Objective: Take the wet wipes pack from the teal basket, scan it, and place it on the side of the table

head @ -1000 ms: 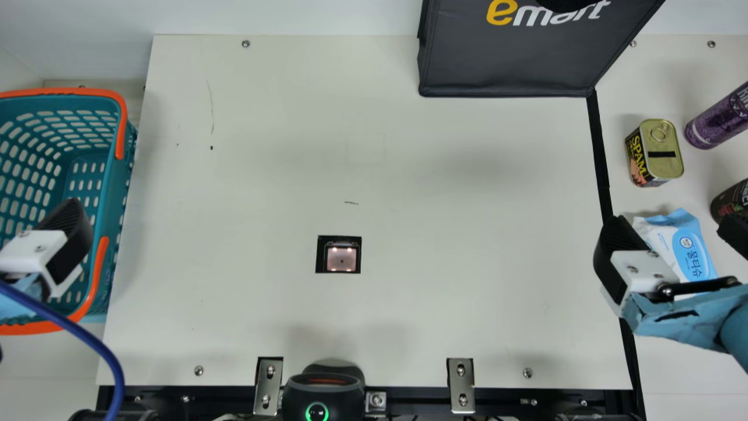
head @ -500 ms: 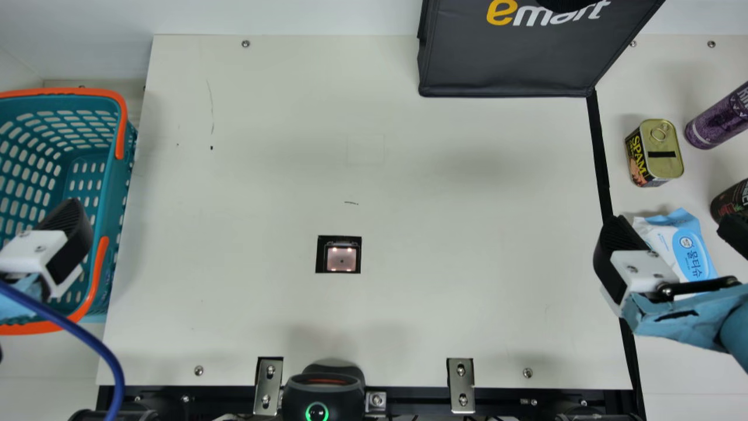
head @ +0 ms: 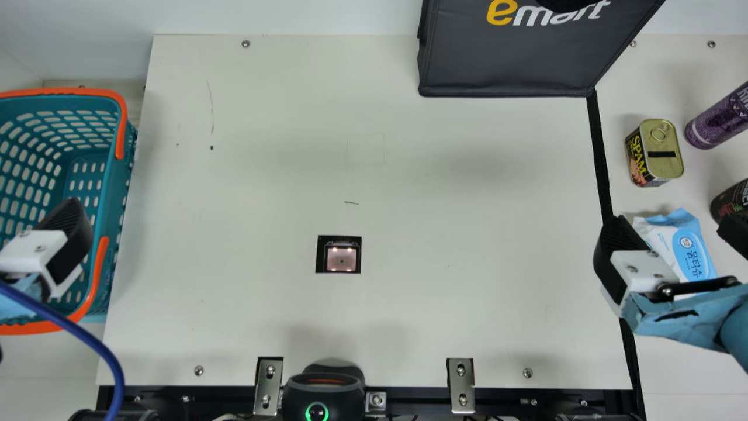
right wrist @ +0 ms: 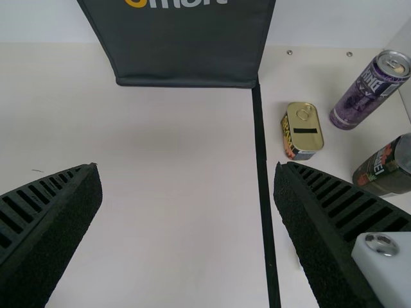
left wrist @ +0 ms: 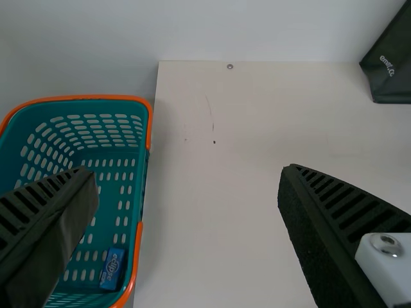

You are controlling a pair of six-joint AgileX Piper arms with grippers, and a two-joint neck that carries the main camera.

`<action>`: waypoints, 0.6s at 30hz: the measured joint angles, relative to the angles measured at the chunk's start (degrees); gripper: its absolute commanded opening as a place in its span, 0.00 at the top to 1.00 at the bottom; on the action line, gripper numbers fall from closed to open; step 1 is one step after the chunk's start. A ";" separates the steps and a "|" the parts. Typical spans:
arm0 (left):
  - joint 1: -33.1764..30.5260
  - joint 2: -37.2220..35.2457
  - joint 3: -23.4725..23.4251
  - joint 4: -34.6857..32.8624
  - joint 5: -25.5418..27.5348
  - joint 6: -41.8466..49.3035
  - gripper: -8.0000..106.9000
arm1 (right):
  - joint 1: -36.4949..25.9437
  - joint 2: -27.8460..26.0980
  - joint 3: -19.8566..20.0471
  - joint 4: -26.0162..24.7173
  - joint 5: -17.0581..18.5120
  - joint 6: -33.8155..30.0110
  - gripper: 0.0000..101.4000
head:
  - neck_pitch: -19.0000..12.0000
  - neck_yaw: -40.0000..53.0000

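Widely spread and empty, the jaws of the right gripper [head: 672, 234] frame the wet wipes pack [head: 692, 251] in the main view, where it lies on the side of the table [head: 678, 365]. The left gripper's [head: 65, 231] jaws also stand wide apart, one before the teal basket [head: 106, 193], a blue box [left wrist: 112, 268] between them in the wrist view.

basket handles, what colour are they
The handles are orange, on the teal basket; the main view shows them best.
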 measured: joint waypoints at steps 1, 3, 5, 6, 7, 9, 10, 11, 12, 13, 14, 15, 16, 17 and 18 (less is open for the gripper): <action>0.00 0.00 0.00 0.00 0.00 0.00 0.15 | 0.00 0.00 0.00 0.00 0.00 0.00 0.06 | 0.00 -0.09; 0.00 0.00 0.00 0.00 0.00 0.00 0.15 | 0.00 0.00 0.00 0.00 0.00 0.00 0.06 | 0.00 0.00; 0.00 0.00 0.00 0.00 0.00 0.00 0.15 | 0.00 0.00 0.00 0.00 0.00 0.00 0.06 | 0.00 0.00; 0.00 0.00 0.00 0.00 0.00 0.00 0.15 | 0.00 0.00 0.00 0.00 0.00 0.00 0.06 | 0.00 -0.09; 0.00 0.00 0.00 0.00 0.00 0.00 0.15 | 0.00 0.00 0.00 0.00 0.00 0.00 0.06 | 0.00 0.00; 0.00 0.00 0.00 0.00 0.00 0.00 0.15 | 0.00 0.00 0.00 0.00 0.00 0.00 0.06 | 0.00 0.00; 0.00 0.00 0.00 0.00 0.00 0.00 0.15 | 0.00 0.00 0.00 0.00 0.00 0.00 0.06 | 0.00 0.00; 0.00 0.00 0.00 0.00 0.00 0.00 0.15 | 0.00 0.00 0.00 0.00 0.00 0.00 0.06 | 0.00 -0.09; 0.00 0.00 0.00 0.00 0.00 0.00 0.15 | 0.00 0.00 0.00 0.00 0.00 0.00 0.06 | 0.00 -0.09; 0.00 0.00 0.00 0.00 0.00 0.00 0.15 | 0.00 0.00 0.00 0.00 0.00 0.00 0.06 | 0.00 -0.09; 0.00 0.00 0.00 0.00 0.00 0.00 0.15 | 0.00 0.00 0.00 0.00 0.00 0.00 0.06 | 0.09 -0.09; 0.00 0.00 0.00 0.00 0.00 0.00 0.15 | 0.00 0.00 0.00 0.00 0.00 0.00 0.06 | 0.00 0.00; 0.00 0.00 0.00 0.00 0.00 0.00 0.15 | 0.00 0.00 0.00 0.00 0.00 0.00 0.06 | 0.00 0.00; 0.00 0.00 0.00 0.00 0.00 0.00 0.15 | 0.00 0.00 0.00 0.00 0.00 0.00 0.06 | 0.00 -0.09; 0.00 0.00 0.00 0.00 0.00 0.00 0.15 | 0.00 0.00 0.00 0.00 0.00 0.00 0.06 | 0.00 0.00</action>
